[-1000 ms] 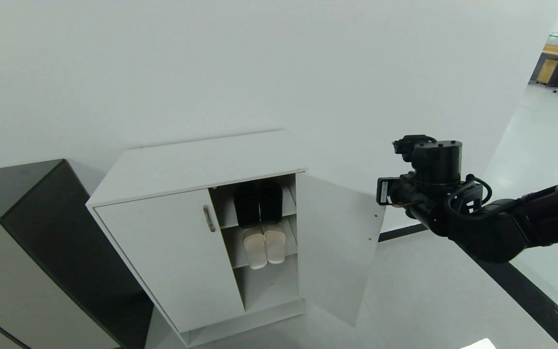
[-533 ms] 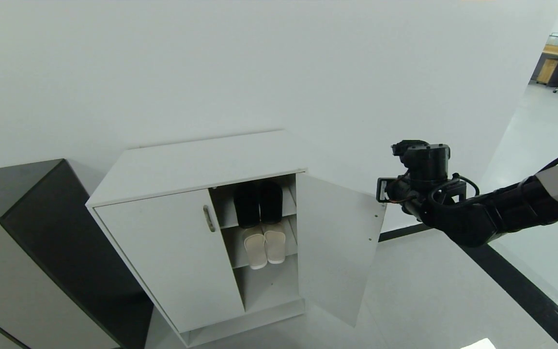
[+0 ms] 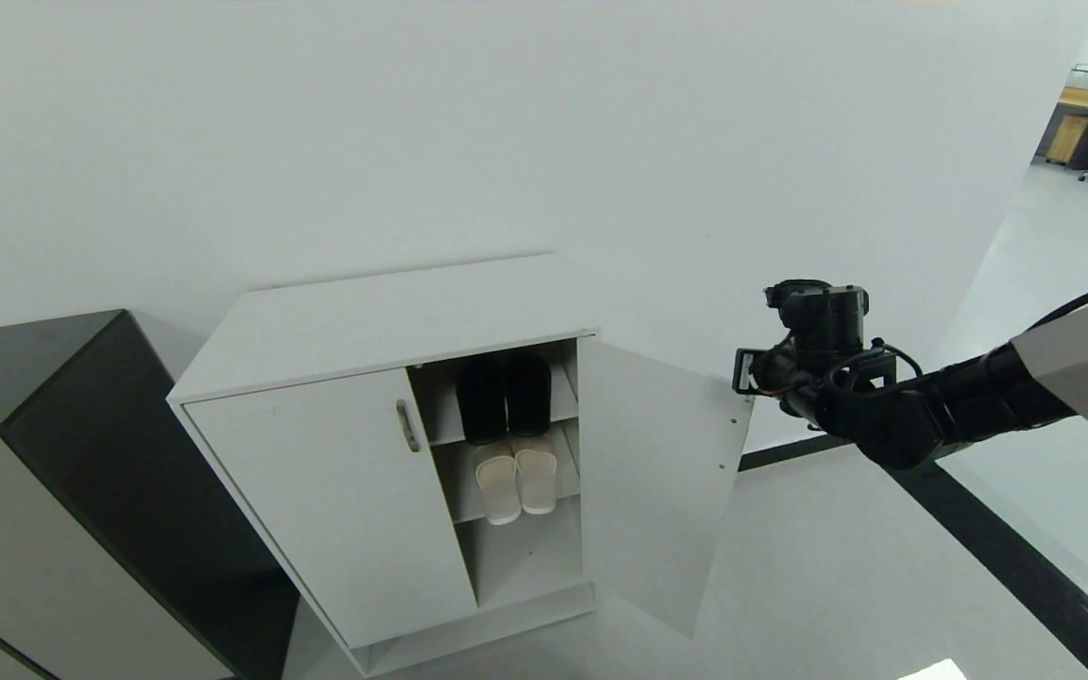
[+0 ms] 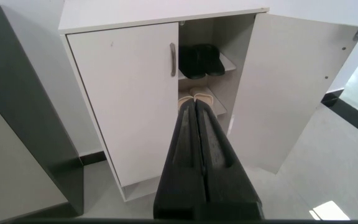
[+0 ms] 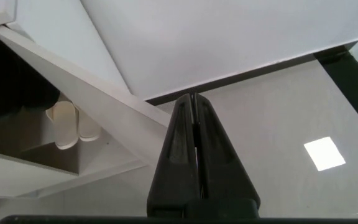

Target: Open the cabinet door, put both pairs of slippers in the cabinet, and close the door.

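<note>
Right gripper point(image 5: 193, 99) lowered beside cabinet door point(image 3: 657, 472); fingers point(image 5: 180, 143) together, empty

Head camera looks down on the cabinet point(image 3: 383, 321); both wrist cameras (mounted lower) face it too.

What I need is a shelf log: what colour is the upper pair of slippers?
The upper slippers are black, clearest in the head view.

Slippers point(image 3: 516, 480) in cabinet point(image 3: 383, 321) (2 shelves point(image 3: 565, 472))
</note>
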Controlling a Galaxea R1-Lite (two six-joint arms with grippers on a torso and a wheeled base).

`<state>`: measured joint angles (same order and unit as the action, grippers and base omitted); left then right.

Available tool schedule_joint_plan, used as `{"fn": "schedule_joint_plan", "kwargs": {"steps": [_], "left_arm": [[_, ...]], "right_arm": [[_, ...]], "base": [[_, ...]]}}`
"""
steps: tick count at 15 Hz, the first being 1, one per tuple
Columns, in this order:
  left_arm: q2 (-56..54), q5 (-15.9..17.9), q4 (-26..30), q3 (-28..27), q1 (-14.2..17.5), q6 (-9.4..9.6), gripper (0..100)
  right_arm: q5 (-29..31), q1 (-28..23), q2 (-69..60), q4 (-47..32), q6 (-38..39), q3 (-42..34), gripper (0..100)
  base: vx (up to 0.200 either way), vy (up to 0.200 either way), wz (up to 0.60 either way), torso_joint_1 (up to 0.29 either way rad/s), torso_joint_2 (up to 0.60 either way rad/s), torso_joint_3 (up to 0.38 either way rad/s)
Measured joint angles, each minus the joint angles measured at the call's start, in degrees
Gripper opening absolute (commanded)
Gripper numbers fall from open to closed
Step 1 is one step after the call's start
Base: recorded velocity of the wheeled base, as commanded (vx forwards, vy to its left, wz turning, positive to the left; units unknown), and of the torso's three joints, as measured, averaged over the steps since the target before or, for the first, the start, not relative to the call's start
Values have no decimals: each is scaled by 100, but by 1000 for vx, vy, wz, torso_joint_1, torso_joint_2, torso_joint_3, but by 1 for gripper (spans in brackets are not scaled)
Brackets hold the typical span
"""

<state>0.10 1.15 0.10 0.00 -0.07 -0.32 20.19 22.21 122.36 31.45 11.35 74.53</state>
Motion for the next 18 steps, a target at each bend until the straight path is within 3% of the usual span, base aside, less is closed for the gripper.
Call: {"fn": "schedule_joint_plan", "kwargs": {"steps": [12, 18], "left_arm": [[0, -17, 0, 0, -4, -28, 0], [0, -17, 0, 0, 0, -34, 0]], "right_arm": [[59, 35, 385, 98, -16, -23, 0], [201, 785, -122, 73, -35, -753, 0]], "base": [[0, 0, 0, 0, 0, 0], [0, 0, 0, 0, 0, 0]]}}
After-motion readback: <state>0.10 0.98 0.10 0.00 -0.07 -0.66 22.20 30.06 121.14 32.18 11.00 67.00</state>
